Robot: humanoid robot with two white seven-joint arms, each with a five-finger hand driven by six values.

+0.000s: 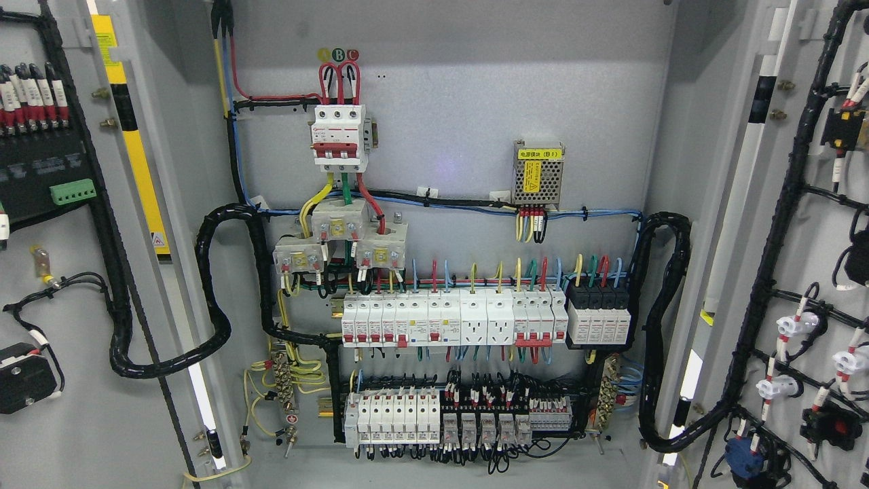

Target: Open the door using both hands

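The electrical cabinet's grey back panel (461, 102) fills the middle of the head view, and both doors stand swung wide open. The left door (81, 421) shows its inner face at the picture's left edge, carrying a black terminal block with a green connector (72, 192). The right door (825, 272) shows its inner face at the right edge, strung with a black wiring harness and white plugs. A thick black cable loom (210, 299) loops from the left door into the cabinet; a second loom (662, 326) loops from the right door likewise.

Inside, a long row of white circuit breakers (451, 319) spans the middle, with a lower row of breakers and relays (455, 418) beneath it. Above left sits a three-pole main breaker (338, 136) with red loops on top, and three current transformers (339, 241) cluster just under it. A small perforated power supply (538, 173) with a yellow label is mounted at upper right.

Neither robot hand nor arm appears, so how open each hand is cannot be told.
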